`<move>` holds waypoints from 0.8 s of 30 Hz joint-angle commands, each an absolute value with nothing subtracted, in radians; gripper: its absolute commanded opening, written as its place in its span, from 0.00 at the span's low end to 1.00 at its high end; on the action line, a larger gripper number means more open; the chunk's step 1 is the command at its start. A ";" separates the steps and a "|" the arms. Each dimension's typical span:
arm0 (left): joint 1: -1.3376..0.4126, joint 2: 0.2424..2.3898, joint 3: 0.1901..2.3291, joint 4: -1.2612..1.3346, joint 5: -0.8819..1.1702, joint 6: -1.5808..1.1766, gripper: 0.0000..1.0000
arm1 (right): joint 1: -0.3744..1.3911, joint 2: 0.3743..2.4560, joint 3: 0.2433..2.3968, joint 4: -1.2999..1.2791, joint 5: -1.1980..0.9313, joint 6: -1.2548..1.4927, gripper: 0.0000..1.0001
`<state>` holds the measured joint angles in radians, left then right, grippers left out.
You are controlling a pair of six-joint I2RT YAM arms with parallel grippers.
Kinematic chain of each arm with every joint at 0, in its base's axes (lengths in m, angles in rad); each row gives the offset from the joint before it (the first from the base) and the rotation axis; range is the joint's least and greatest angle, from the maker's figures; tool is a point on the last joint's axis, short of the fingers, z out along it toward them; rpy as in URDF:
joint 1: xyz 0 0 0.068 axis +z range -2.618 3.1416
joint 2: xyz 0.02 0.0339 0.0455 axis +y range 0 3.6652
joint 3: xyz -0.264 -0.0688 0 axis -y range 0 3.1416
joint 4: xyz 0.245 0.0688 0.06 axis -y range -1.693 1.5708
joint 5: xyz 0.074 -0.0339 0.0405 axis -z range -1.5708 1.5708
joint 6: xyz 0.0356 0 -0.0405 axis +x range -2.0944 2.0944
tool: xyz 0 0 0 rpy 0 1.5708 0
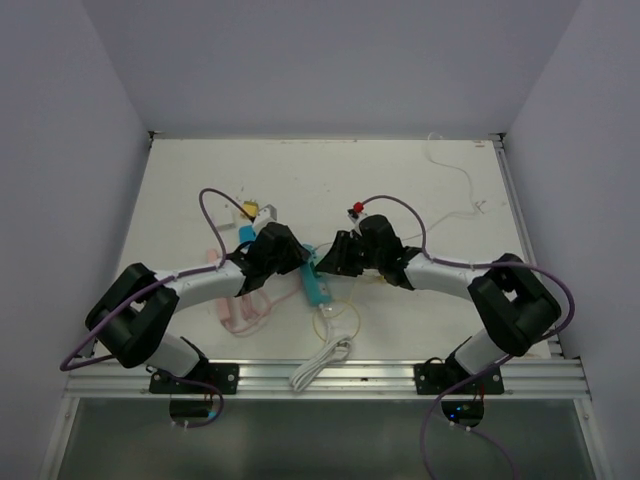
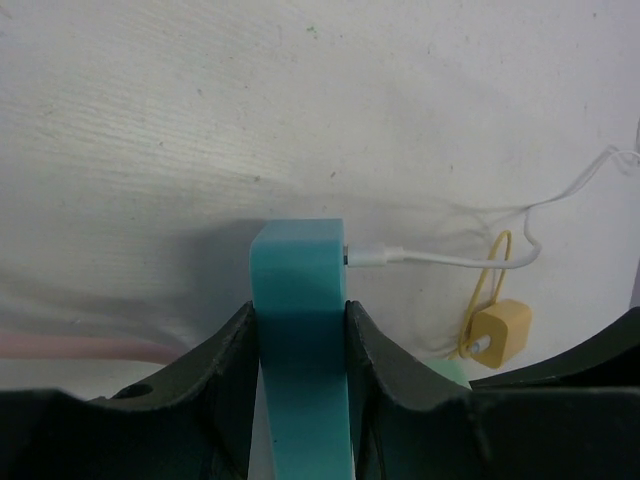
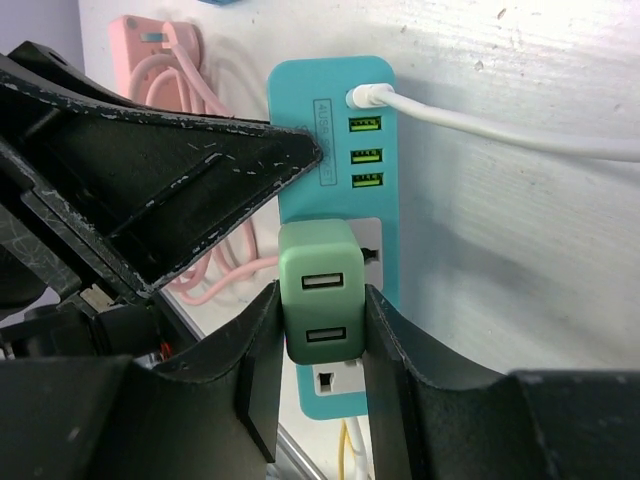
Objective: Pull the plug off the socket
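Teal socket strip point(image 2: 298, 268) sits clamped in left gripper point(image 2: 300, 322); right gripper point(image 3: 320, 305) seemingly pinches green plug point(image 3: 318, 260).

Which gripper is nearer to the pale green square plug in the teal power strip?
Right. The right gripper sits closed on both sides of the pale green square plug; the left gripper clamps the teal power strip itself, farther along it.

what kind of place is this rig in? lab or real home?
Looks like a lab robot cell, not a home: white table boxed in by plain walls, arms bolted to an aluminium rail, teal power strip and green charger as props.
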<state>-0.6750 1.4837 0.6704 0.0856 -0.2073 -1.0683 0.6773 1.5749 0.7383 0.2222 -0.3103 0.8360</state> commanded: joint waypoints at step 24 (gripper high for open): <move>-0.660 1.465 0.638 0.031 -0.224 -0.989 0.00 | 0.393 1.212 0.652 -0.175 0.018 0.597 0.01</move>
<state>-0.6567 1.4754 0.6506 0.0708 -0.2249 -1.0584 0.4026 1.2514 0.6579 -0.0547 -0.1223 0.6678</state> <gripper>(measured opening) 0.386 0.353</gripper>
